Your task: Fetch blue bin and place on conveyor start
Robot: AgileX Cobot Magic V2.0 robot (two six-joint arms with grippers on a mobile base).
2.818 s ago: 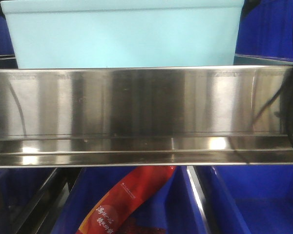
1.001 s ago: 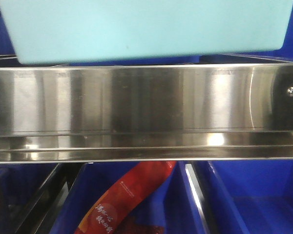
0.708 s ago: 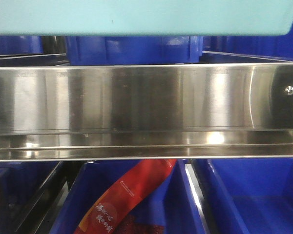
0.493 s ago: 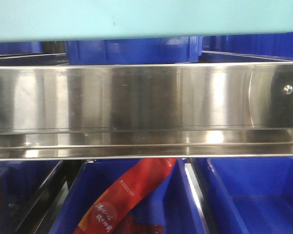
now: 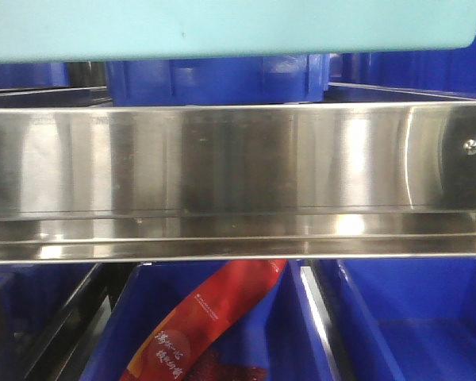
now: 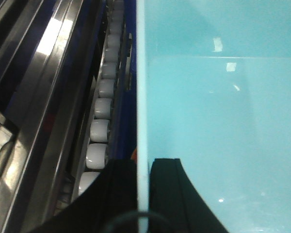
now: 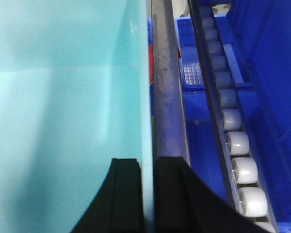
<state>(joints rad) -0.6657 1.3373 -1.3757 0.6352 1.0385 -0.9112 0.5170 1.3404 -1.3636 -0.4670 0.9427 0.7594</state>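
Note:
The blue bin (image 5: 222, 28) is a pale turquoise tub held in the air above the stainless shelf rail (image 5: 238, 159); only its lower wall shows in the front view. My left gripper (image 6: 142, 167) is shut on the bin's left wall (image 6: 141, 97), one finger outside, one inside. My right gripper (image 7: 148, 167) is shut on the bin's right wall (image 7: 146, 97) the same way. The bin's inside (image 6: 223, 121) looks empty. The conveyor start is out of view.
Dark blue crates (image 5: 222, 79) stand behind the rail, and more sit below it (image 5: 412, 317), one holding a red packet (image 5: 206, 317). White roller tracks (image 6: 99, 126) (image 7: 237, 145) run along both sides of the bin.
The bin has risen off the shelf from behind the rail and come nearer the camera; its base now hangs above the rail, uncovering the dark blue crates behind. Over the last half second it hardly moved.

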